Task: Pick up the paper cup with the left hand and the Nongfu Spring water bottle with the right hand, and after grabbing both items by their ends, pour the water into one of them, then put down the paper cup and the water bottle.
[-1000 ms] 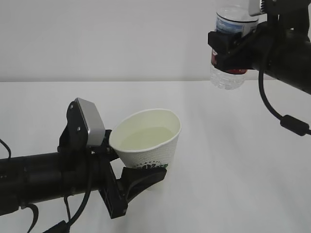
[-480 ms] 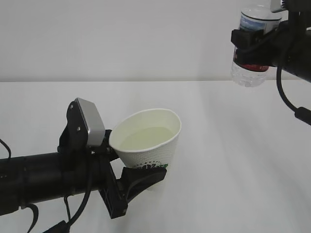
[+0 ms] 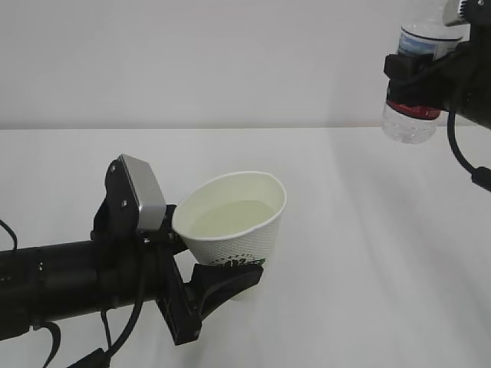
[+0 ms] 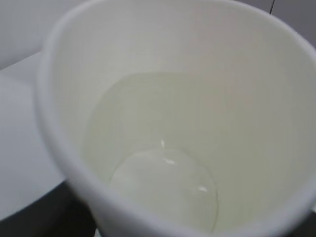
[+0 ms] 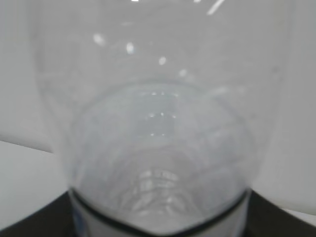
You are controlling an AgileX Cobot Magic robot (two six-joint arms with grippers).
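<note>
While the left end effector [image 3: 219, 280] clamped the paper cup [image 3: 234, 222] from below and behind, its black jaws closed against the lower wall near the green logo, the cup sat tilted, mouth leaning toward the camera and slightly left. Cup clear of the desk [image 3: 360, 253], held above it. Silver-grey block [image 3: 142, 193] of the left arm stood just beside the cup's rim, on its left. Black arm body ran away from the cup to the lower left edge of the exterior view, cables hanging beneath.

Inside the cup, the water [image 4: 163, 187] pooled against the low side of the cream interior; left wrist view showed small glints on its surface and the round bottom through it. Cup [image 4: 276, 98] filled nearly that whole view.

Well apart from the cup, up and to its right, the right end effector [image 3: 410, 77] gripped the Nongfu Spring water bottle [image 3: 414, 73] across the labelled middle. Bottle hung roughly upright, high over the desk, one rounded clear end pointing down below the jaws, red band of label just above that end. Top of the bottle cut off by the frame edge. Right wrist view was taken up by the bottle's clear ribbed wall [image 5: 158, 123], blurred; contents could not be judged from it. Right arm extended off to the right of the bottle, black cable looping down.
</note>
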